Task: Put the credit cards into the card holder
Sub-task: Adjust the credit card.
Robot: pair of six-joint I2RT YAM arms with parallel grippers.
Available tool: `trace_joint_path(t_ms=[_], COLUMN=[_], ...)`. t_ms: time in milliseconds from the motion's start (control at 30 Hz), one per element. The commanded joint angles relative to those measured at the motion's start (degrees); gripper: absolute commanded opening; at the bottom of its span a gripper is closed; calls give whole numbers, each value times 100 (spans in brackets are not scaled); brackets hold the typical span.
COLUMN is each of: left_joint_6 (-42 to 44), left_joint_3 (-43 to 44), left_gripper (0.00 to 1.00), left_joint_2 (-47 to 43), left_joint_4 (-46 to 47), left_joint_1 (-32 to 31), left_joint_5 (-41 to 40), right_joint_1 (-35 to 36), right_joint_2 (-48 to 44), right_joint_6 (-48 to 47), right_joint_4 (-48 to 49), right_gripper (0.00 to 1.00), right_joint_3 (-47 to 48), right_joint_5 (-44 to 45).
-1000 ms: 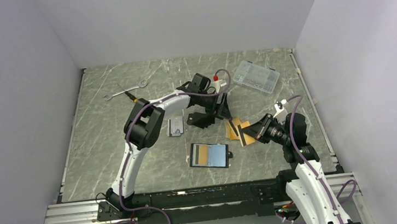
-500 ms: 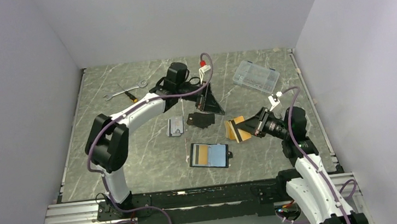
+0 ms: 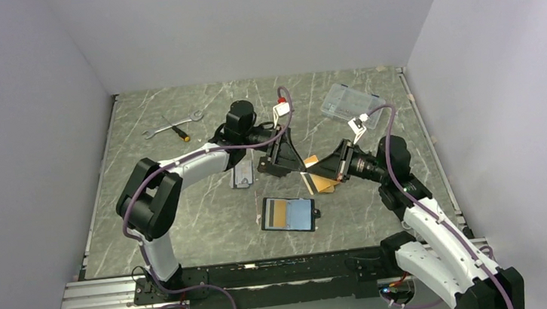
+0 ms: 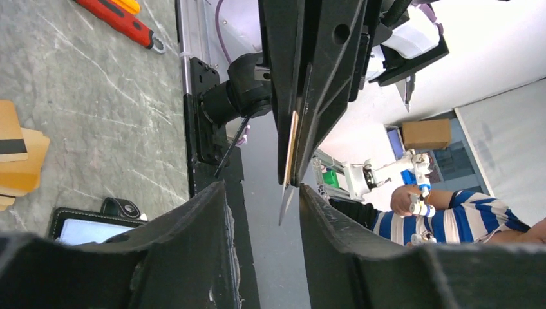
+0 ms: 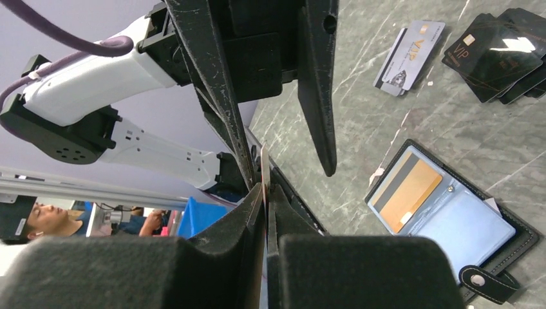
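A: As you read from the left, you have a wrench (image 3: 171,122) and a screwdriver (image 3: 177,131) together near the back, well apart from the rest.

B: Then comes your left gripper (image 4: 263,190), lifted off the table. Its fingers are spread, with the free end of a card (image 4: 290,151) in the gap between them. You cannot tell whether either finger touches it.

A: On the table by that gripper you have a grey card (image 3: 241,175) and, just beside it, a fan of black cards (image 5: 499,55).

B: Nearer you lies the holder (image 3: 303,213), open and flat. An orange card (image 3: 280,214) sits in a slot on its left half, and the snap tab sticks out at its right edge.

A: Your right gripper (image 5: 265,187) has its fingers pressed together on the card, holding it on edge in the air.

B: The other cards (image 4: 22,168) lie in a loose pile on the table right of the black ones, one with its stripe up.

A: At the far right, near the back, you have a clear box (image 3: 341,101).
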Motion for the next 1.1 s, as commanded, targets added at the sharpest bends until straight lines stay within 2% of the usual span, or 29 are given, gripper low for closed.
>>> trace_joint_path(t_ms=[0,167,233,333,367,467,533,700,767,933,1067], left_joint_6=[-236,-212,-81,132,243,325,334,463,439,389,509], left_joint_3=[149,151,194,300,345,393,418,483,475,483,487], left_gripper=[47,33,23,2,0,0,0,0,0,0,0], left_joint_2=[-249,-245,-264,-282,-284,-314,-326,-318,-321,-306,-339], left_joint_4=[693,636,459,191,93,-29,-59,-283,-257,-240,-361], left_joint_1=[-16,-12,-2,-2,5,8,31,72,71,69,67], left_joint_5=[296,301,294,309,311,311,303,278,265,286,280], right_joint_1=[28,25,25,25,21,30,25,28,28,27,19], right_joint_2=[71,34,46,74,50,-27,-127,-401,-386,-208,-239], right_joint_6=[-170,-267,-308,-376,-378,-333,-394,-547,-538,-440,-372], right_joint_4=[15,-166,-242,-412,-423,-424,-757,-1120,-1105,-966,-942], right_gripper=[7,8,8,9,10,18,26,31,28,10,0], right_joint_3=[337,315,327,337,319,220,196,313,386,532,498], right_joint_5=[52,138,147,147,152,193,265,356,342,227,208])
